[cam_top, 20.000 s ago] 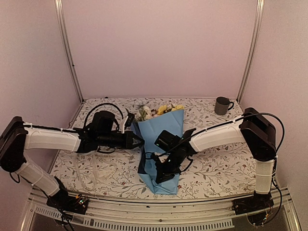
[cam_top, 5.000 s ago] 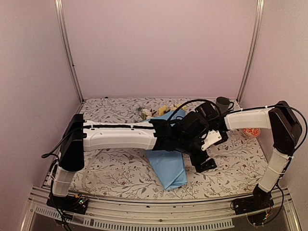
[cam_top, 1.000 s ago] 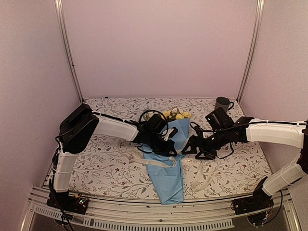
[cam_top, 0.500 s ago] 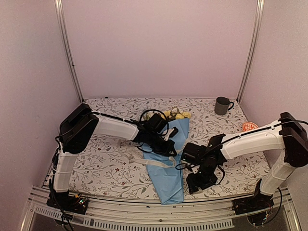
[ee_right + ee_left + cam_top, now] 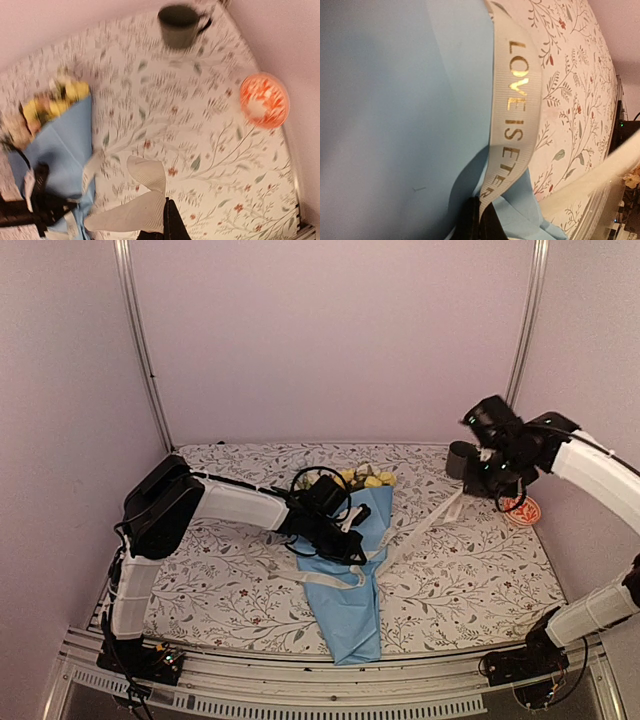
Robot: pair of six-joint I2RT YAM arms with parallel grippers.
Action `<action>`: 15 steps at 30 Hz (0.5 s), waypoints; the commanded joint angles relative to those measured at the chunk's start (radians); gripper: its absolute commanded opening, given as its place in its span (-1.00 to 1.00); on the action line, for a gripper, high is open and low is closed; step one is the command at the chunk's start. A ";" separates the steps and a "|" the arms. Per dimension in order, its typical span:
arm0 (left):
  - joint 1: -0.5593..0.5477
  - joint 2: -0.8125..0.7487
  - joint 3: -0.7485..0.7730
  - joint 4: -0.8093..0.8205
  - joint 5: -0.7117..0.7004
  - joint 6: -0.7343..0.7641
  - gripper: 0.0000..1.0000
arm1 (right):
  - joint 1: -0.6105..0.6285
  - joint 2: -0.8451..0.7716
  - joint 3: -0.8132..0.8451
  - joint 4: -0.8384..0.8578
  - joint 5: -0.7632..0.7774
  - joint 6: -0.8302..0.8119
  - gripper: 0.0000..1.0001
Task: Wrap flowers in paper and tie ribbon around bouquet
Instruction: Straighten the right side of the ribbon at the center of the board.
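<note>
Left end effector [image 5: 355, 547]: pinches the ribbon [image 5: 420, 525] on the bouquet [image 5: 350, 610], centre.
Right end effector [image 5: 167, 225]: pinches ribbon end, upper right.
Advice: pull gently; bouquet may slide.

Your table [image 5: 200, 590] is covered by a white cloth [image 5: 470, 580] printed with leafy sprigs. The bouquet [image 5: 350, 605] lies at its middle, narrow end toward the near edge and flower heads toward the far wall. The ribbon [image 5: 300, 575] rests one end on the cloth just left of the bouquet. A grey mug [image 5: 459, 460] stands in the far right corner, an orange dish [image 5: 522, 510] near it.
</note>
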 commanded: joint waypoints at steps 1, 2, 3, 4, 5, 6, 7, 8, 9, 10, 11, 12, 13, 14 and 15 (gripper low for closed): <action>-0.004 0.016 0.012 -0.061 -0.032 0.020 -1.00 | -0.089 -0.110 0.263 -0.017 0.154 -0.208 -1.00; -0.004 0.018 0.013 -0.062 -0.032 0.020 -1.00 | -0.090 -0.096 0.321 -0.020 0.152 -0.229 -1.00; -0.004 0.019 0.015 -0.065 -0.031 0.021 -1.00 | -0.090 -0.077 0.375 -0.036 0.143 -0.259 -1.00; -0.003 0.018 0.016 -0.069 -0.034 0.021 -1.00 | -0.090 -0.050 0.432 -0.064 0.139 -0.279 -1.00; -0.004 0.018 0.017 -0.069 -0.035 0.022 -1.00 | -0.090 -0.025 0.497 -0.097 0.144 -0.302 -1.00; -0.004 0.016 0.015 -0.070 -0.035 0.022 -1.00 | -0.090 -0.006 0.557 -0.123 0.154 -0.312 -1.00; -0.003 0.015 0.014 -0.070 -0.034 0.023 -1.00 | -0.090 0.003 0.617 -0.132 0.158 -0.323 -1.00; -0.004 0.015 0.014 -0.070 -0.035 0.025 -1.00 | -0.090 0.006 0.665 -0.127 0.152 -0.332 -1.00; -0.004 0.016 0.015 -0.072 -0.036 0.026 -1.00 | -0.090 0.001 0.704 -0.105 0.119 -0.348 -1.00; -0.003 0.017 0.015 -0.072 -0.035 0.028 -1.00 | -0.090 -0.010 0.713 -0.071 0.072 -0.367 -1.00; -0.004 0.019 0.015 -0.073 -0.036 0.028 -1.00 | -0.090 -0.022 0.712 -0.038 0.016 -0.382 -1.00; -0.004 0.019 0.016 -0.073 -0.036 0.028 -1.00 | -0.091 -0.029 0.710 -0.010 -0.033 -0.396 -1.00; -0.003 0.020 0.016 -0.073 -0.035 0.028 -1.00 | -0.090 -0.033 0.700 0.018 -0.111 -0.405 -1.00; -0.003 0.021 0.018 -0.074 -0.033 0.028 -1.00 | -0.090 -0.035 0.680 0.048 -0.195 -0.415 -1.00; -0.003 0.022 0.019 -0.072 -0.030 0.029 -1.00 | -0.088 -0.038 0.636 0.087 -0.301 -0.427 -1.00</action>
